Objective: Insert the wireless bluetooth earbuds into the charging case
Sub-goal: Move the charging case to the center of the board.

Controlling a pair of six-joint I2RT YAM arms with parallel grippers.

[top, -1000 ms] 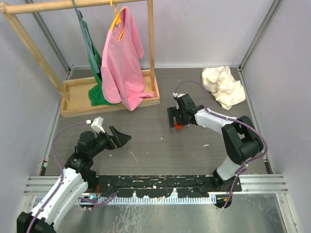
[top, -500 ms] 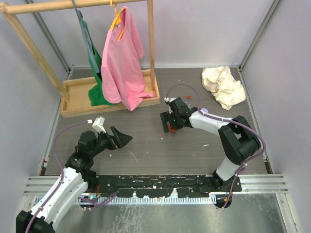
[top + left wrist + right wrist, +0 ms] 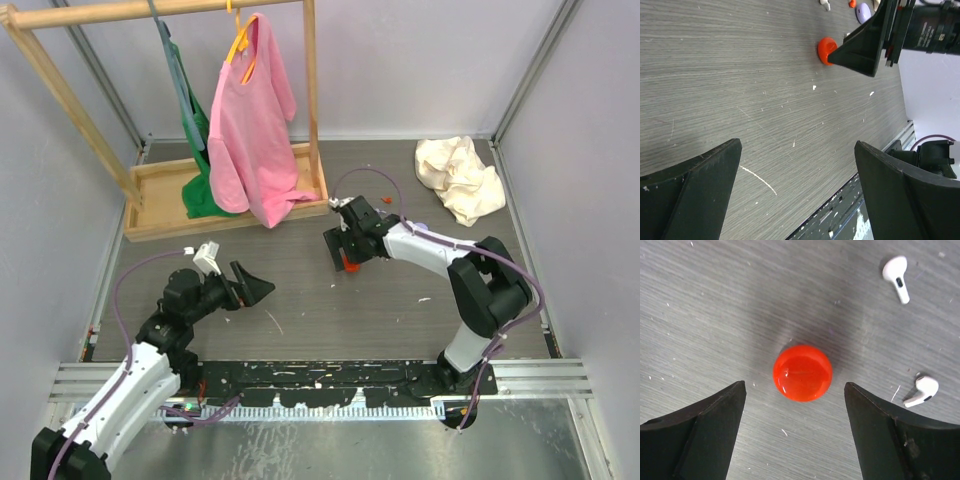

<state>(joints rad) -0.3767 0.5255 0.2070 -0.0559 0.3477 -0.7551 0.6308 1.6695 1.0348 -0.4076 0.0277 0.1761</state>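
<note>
Right wrist, glossy round red case (image 3: 802, 372), white stemmed earbuds (image 3: 896, 271), grained tabletop (image 3: 715, 300)

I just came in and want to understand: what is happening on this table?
The right gripper hovers open above a round red charging case on the table, jaws on either side, not yet gripping it. Two white earbuds lie loose beside the case, apart from it. The left gripper is open and holds nothing.
</note>
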